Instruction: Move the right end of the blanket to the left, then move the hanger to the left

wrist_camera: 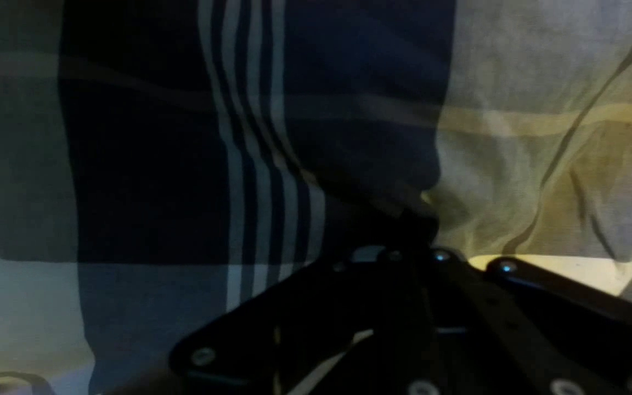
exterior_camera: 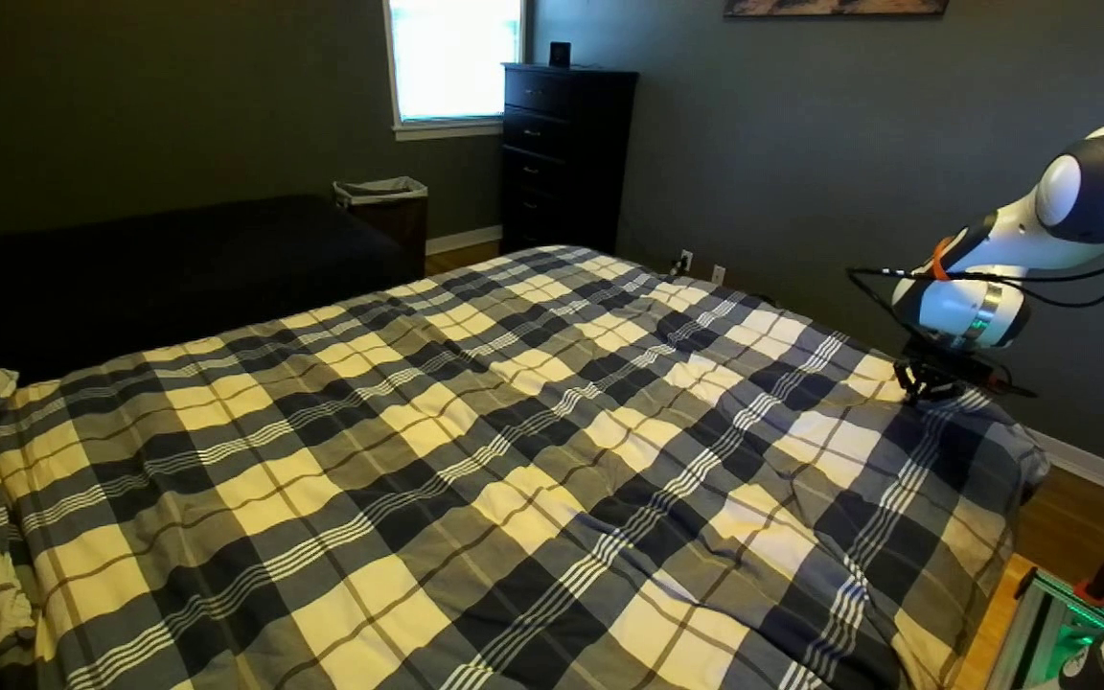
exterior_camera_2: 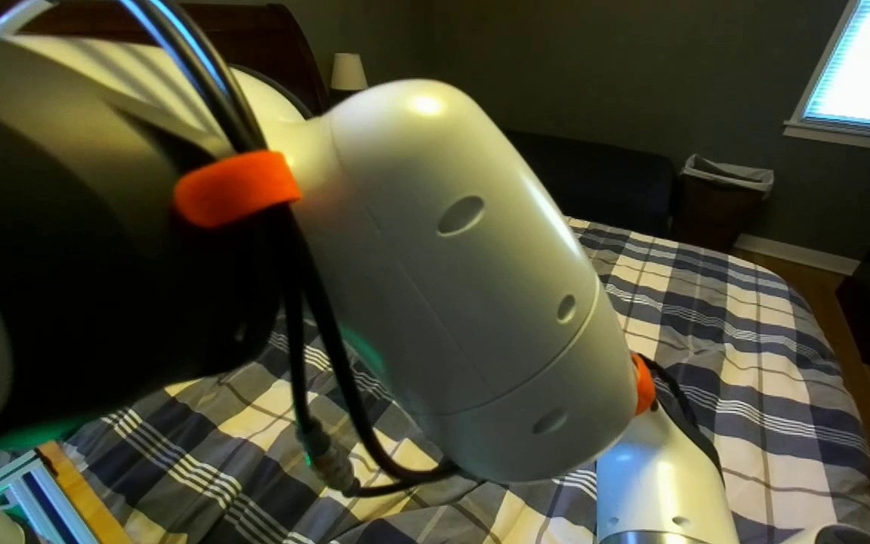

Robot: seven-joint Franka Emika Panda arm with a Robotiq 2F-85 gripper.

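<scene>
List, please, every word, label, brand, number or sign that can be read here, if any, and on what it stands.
None: no text can be read in any view.
Blanket: only checks and stripes, no lettering seen.
Robot arm: no readable mark on the parts in view.
Small dark object on the dresser: too small to tell whether it carries text.

place: home bedroom | signs: plaid blanket point(exterior_camera: 514, 450), headboard point(exterior_camera_2: 280, 49), lamp point(exterior_camera_2: 349, 73), chest of drawers point(exterior_camera: 566, 158)
</scene>
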